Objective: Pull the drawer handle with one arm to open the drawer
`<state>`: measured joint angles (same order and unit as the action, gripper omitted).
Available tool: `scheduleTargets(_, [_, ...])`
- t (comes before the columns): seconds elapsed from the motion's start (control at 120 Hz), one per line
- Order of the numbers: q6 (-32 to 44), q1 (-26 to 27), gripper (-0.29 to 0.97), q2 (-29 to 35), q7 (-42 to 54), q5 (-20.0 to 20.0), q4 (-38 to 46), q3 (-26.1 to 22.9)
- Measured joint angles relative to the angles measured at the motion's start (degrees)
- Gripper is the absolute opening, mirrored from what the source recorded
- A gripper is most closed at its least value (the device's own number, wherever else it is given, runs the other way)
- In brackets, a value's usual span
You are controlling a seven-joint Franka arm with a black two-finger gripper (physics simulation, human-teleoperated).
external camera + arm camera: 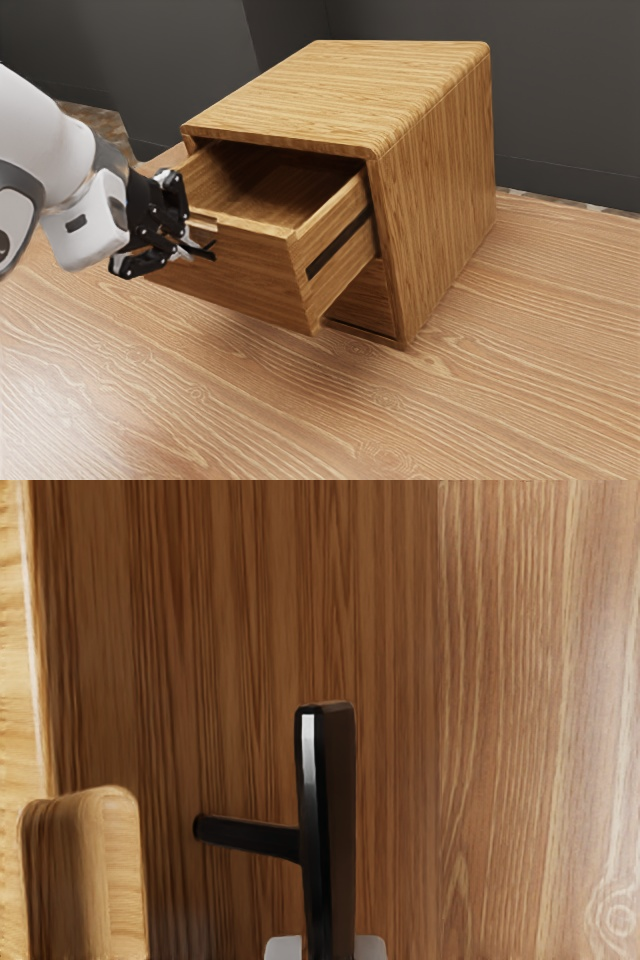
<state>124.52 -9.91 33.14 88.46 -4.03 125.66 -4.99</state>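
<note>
The black gripper [183,240] sits right at the drawer handle [203,249], at the front of the pulled-out drawer [245,275]. It touches or nearly touches the handle, but the exterior view does not show whether it is clamped on it or merely set against it. In the wrist view the handle [325,815] is a dark upright bar with a short post joining it to the drawer front [450,680], straight ahead of the hand. A rounded light-wood piece [80,870] lies beside the handle, and what it belongs to cannot be told.

The drawer stands well out of the wooden cabinet [435,180], its inside open to view. A black runner [340,252] shows along its side. The white arm [40,170] comes in from the exterior view's left.

The cabinet rests on a wood-grain table [320,410] of the same warm tone. Behind it a dark grey wall [150,40] closes the room. No other object lies on the table around the cabinet, and nothing stands between the arm and the drawer.
</note>
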Motion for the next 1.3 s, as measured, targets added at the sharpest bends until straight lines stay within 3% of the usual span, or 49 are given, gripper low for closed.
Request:
scheduleTargets(0.683, [-3.4,-0.8,-0.10,8.0,-1.6,-0.3,5.7,0.0])
scheduleTargets(0.875, [-4.6,-0.8,0.04,8.0,-2.2,-0.3,5.6,0.0])
scheduleTargets(1.075, [-6.5,-0.8,0.12,8.4,-2.7,-0.3,4.7,0.1])
scheduleTargets(1.2, [-12.4,-0.8,0.14,8.8,-3.0,-0.2,-4.6,0.1])
scheduleTargets(1.267, [-18.9,-0.7,0.15,6.2,-3.4,0.9,-18.3,-0.4])
scheduleTargets(1.3, [-22.4,-0.7,0.19,0.9,-4.1,1.6,-26.6,-1.1])
